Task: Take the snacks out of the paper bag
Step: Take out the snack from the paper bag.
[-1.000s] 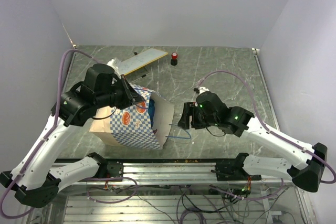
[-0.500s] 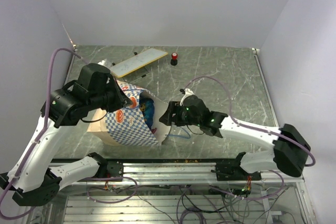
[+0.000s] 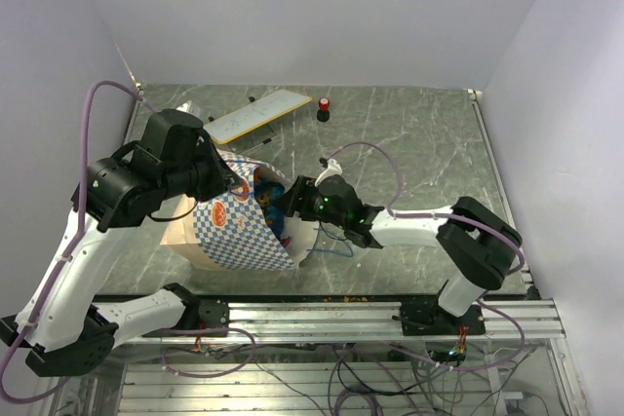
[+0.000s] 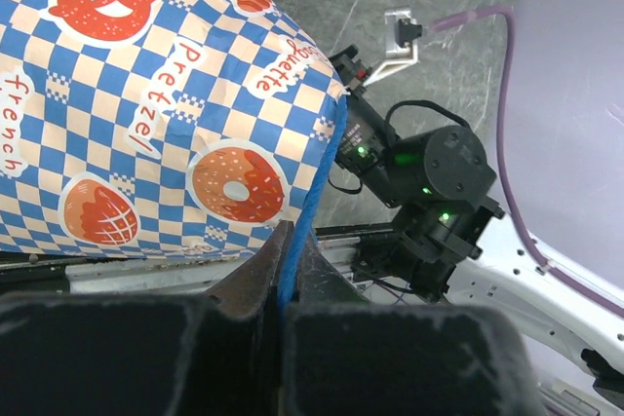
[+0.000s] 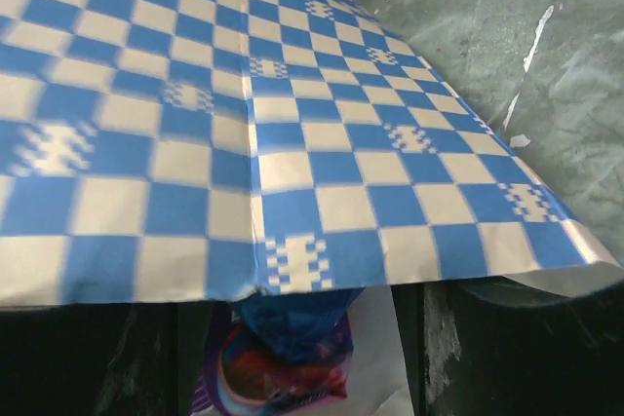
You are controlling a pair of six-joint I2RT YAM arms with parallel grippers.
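Observation:
The blue-and-white checkered paper bag [image 3: 234, 236] lies on its side, mouth facing right. My left gripper [image 3: 237, 185] is shut on its upper blue cord handle [image 4: 314, 182], the cord pinched between the closed fingers [image 4: 255, 275], holding the mouth up. My right gripper [image 3: 294, 204] is at the bag's mouth, under the upper wall [image 5: 292, 114]. Its jaws stand open around two snacks, a blue packet [image 5: 291, 319] on a magenta-red one [image 5: 263, 377], with cream lining showing beside them. Blue snacks [image 3: 272, 201] also show in the top view.
A flat white yellow-edged board [image 3: 257, 116] lies behind the bag, and a small red-and-black knob [image 3: 323, 106] stands to its right. The bag's other blue handle [image 3: 337, 251] trails on the marble table. A metal rail [image 3: 322, 311] runs along the near edge.
My right arm has reached left across the table, bringing its gripper from beside the bag into the mouth. My left gripper, still holding the handle, has shifted slightly left.

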